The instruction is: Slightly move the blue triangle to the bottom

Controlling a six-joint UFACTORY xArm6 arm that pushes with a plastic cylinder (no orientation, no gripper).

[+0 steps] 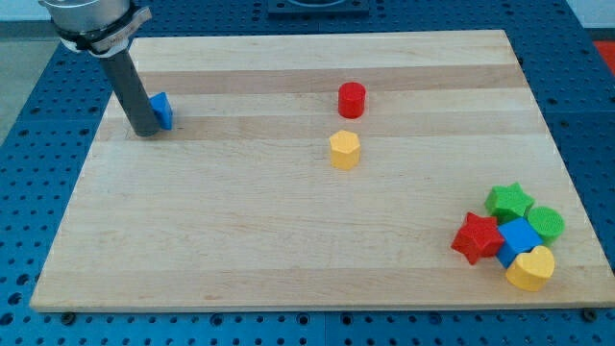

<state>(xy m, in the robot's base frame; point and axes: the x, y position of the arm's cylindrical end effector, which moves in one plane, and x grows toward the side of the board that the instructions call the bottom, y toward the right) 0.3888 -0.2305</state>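
Note:
The blue triangle (161,111) lies near the board's upper left, partly hidden behind my rod. My tip (146,133) rests on the board, touching the triangle's left side and a little below it. The rod rises up and to the left out of the view's top.
A red cylinder (352,99) and a yellow hexagon (344,150) sit near the board's middle. At the lower right cluster a red star (478,238), a green star (508,202), a green cylinder (546,223), a blue cube (520,238) and a yellow heart (531,268). The wooden board (288,250) lies on a blue perforated table.

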